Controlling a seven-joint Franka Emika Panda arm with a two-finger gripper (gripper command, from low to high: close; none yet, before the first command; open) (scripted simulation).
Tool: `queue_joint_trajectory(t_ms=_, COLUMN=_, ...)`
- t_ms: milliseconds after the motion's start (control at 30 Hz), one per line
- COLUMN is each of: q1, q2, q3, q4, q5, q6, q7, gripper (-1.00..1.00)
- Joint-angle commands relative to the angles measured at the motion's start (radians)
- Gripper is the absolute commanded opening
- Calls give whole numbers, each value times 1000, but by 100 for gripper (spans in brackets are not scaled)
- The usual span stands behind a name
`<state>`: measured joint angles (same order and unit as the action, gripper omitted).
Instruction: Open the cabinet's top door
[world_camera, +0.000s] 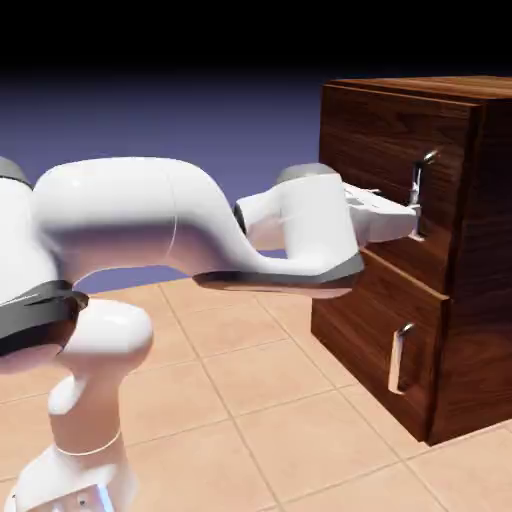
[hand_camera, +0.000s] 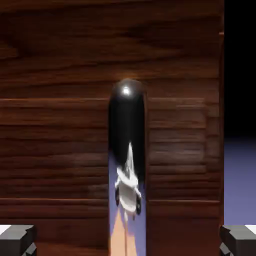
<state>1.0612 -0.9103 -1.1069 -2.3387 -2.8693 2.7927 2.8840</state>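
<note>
Arm stretched toward exterior view's right; gripper (hand_camera: 128, 241) spread wide

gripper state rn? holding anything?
Gripper: open, fingertips wide apart, holding nothing; the top door's handle lies between them in the hand view, not clamped.

The cabinet (world_camera: 380, 130) is coloured dark reddish brown and streaked with wood grain. The handles (world_camera: 397, 360) are finished in silver. The arm (world_camera: 130, 205) is coloured white, broken by black bands. The floor (world_camera: 290, 400) is patterned in peach tiles with tan lines.
</note>
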Motion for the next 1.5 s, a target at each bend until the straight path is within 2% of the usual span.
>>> queue_joint_trajectory(t_ms=0, q1=34, q2=11, q3=-22, q4=26, q5=-4, q6=-3, q7=3, gripper=0)
queue_joint_trajectory(t_ms=133, q1=148, q2=49, q3=-98, q4=112, q5=-18, q6=-12, q7=13, gripper=0)
queue_joint_trajectory(t_ms=167, q1=148, q2=49, q3=-98, q4=112, q5=-18, q6=-12, q7=13, gripper=-100)
queue_joint_trajectory(t_ms=767, q1=-453, q2=67, q3=470, q4=-306, q5=358, q6=-268, q7=13, gripper=-100)
queue_joint_trajectory(t_ms=1067, q1=-720, q2=15, q3=796, q4=-432, q5=602, q6=-307, q7=11, gripper=-100)
queue_joint_trajectory(t_ms=1267, q1=-902, q2=-31, q3=1013, q4=-479, q5=763, q6=-274, q7=16, gripper=-100)
queue_joint_trajectory(t_ms=1467, q1=-930, q2=-136, q3=1170, q4=-550, q5=1020, q6=-355, q7=-100, gripper=-100)
